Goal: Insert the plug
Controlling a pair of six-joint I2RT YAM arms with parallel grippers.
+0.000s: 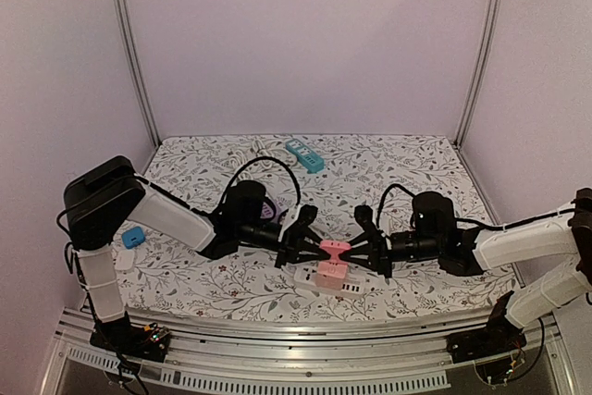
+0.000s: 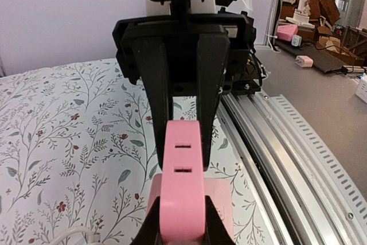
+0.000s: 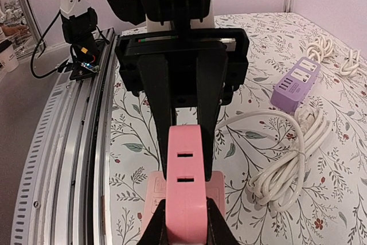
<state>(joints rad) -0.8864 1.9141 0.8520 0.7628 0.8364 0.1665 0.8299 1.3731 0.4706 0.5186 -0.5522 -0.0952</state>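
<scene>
Yep, gripping pink plug (image 1: 335, 247) at one end with left gripper (image 1: 314, 249) | clamping its other end with right gripper (image 1: 358, 251) | hanging straight over pink socket (image 1: 330, 272) by table's (image 1: 416, 173) near edge, about midway | touching or not: can't tell | purple strip (image 3: 296, 81) and white cord (image 3: 284, 170) lying just behind, toward the far edge

Clad in white shells along left arm (image 1: 171, 219) and right arm (image 1: 518, 245), jointed in black, trailed by black looping cables (image 1: 273, 159), tipped with flat matte-black fingers (image 2: 156, 84)
</scene>
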